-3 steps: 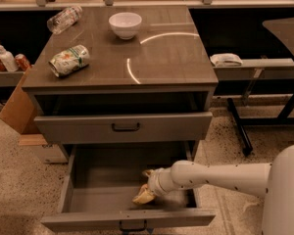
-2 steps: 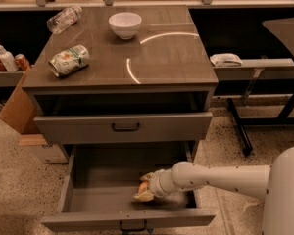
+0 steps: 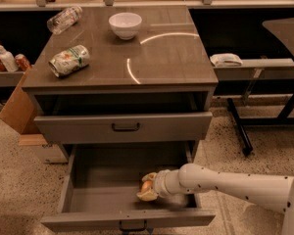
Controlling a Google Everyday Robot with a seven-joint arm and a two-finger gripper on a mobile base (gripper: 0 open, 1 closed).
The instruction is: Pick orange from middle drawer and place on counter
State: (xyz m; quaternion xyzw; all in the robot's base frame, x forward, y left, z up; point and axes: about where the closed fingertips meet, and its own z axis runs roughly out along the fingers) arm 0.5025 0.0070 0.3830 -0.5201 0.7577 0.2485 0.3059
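Now gripper inside drawer, 4 o'clock corner, fingers clasping orange; counter at 12 o'clock.

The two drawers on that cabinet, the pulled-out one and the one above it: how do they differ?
The middle drawer is pulled far out, showing its floor; the upper drawer is only partly open, showing a dark gap behind its front. The middle drawer holds the orange, with the gripper reaching in at it; the upper drawer's inside is mostly hidden. Both are grey with a dark handle.
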